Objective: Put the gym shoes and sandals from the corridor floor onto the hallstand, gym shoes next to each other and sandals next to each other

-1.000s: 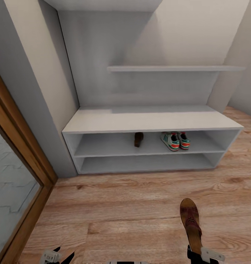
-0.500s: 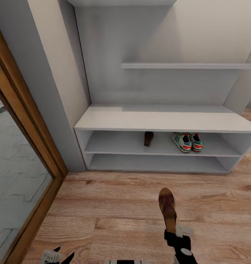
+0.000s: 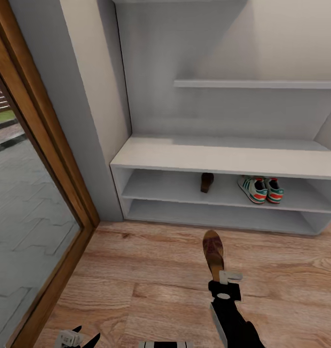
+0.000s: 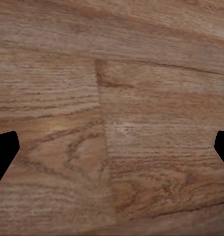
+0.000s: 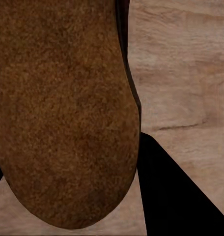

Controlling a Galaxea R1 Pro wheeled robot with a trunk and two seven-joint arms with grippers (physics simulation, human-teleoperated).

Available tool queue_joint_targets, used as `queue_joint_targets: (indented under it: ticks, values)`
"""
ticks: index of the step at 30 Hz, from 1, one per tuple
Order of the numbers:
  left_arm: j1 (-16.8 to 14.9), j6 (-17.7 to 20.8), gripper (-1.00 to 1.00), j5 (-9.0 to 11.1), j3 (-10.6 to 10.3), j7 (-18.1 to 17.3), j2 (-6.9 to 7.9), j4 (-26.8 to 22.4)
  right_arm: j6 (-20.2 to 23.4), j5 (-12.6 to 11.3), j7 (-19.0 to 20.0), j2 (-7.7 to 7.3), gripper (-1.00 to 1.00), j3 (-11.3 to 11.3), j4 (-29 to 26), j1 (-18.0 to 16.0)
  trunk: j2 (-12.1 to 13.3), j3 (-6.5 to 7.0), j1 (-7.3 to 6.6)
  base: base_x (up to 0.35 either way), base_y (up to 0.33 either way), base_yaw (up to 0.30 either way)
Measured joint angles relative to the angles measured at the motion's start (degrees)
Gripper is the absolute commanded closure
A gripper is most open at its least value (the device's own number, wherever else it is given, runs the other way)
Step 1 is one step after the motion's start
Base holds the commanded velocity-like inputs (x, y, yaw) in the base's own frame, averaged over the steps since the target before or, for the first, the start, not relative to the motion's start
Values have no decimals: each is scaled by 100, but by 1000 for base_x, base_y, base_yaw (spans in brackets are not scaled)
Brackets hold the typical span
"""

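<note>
The corridor floor of wood-grain planks spreads over the lower half of the head view, with a wood-framed glass door down the left edge. The hallstand takes the centre and right of the frame — a grey bench with two open shelf levels under it and a floating shelf above. On the upper open level, right of centre, the two gym shoes stand side by side, touching or nearly so; left of them and apart, a sandal sits toward the back of the same level.

Low and right of centre, the right gripper is clamped on the heel end of the second sandal, which sticks straight out from the fingers toward the hallstand, above the planks. In the right wrist view its tan sole covers the left side.

At the bottom left edge sits the left gripper — its dark fingertips stand wide apart over bare planks.
</note>
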Motion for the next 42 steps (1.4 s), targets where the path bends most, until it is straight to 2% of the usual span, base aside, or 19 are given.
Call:
queue_joint_targets:
  ticks: [1,2,5,7,8,9,10,13,15,24,28,32,34,42]
  values:
    - [-1,-2,-100,-7,-5,3,-6,0,-7,67,-10,0,100,292,139,1,0,-1,0,0,0,2]
    - [-1,-4,-100,-8,-9,1,-11,0,-21,89,2,6,100,752,420,-6,0,-1,0,0,0,2]
    - [0,-5,-100,1,-16,-2,-12,0,-11,181,0,6,100,882,417,-157,0,0,0,0,0,0]
    - [0,-5,-100,3,-18,-4,-12,-1,-13,124,-1,6,100,895,408,-318,0,0,0,0,0,0]
    - [1,-5,-100,5,-19,-5,-18,3,-2,-181,-1,6,100,888,415,-566,1,-1,1,0,0,0]
    - [0,-5,-100,2,-19,-4,-19,5,4,-224,-2,6,100,904,388,-671,0,0,-1,0,0,0]
    - [0,-5,-100,2,-19,-4,-19,6,14,-461,-4,6,100,903,398,-766,0,0,0,0,0,0]
    - [0,-5,-100,-1,-19,-4,-20,7,79,-901,-3,6,100,904,401,-933,0,0,0,0,0,0]
    - [-1,-5,-100,-4,-19,-3,-23,7,345,-1268,5,6,100,909,397,-1161,0,0,0,0,0,0]
    - [0,1,-100,-4,-14,-3,-28,8,609,-1464,8,6,100,898,401,-1549,0,0,0,0,0,0]
    - [0,3,-100,-4,-11,-3,-29,8,633,-1675,12,6,100,892,404,-1660,0,0,0,0,0,0]
    - [0,4,-100,-4,-10,-4,-34,8,650,-2043,-69,6,100,894,415,-1707,0,0,0,0,0,0]
    - [0,4,-100,-4,-10,-3,-36,11,644,-2142,-164,6,100,895,413,-1715,0,0,0,0,0,0]
    - [0,4,-100,-11,-10,-3,-38,14,632,-2253,-275,6,100,906,440,-1723,0,0,0,0,0,0]
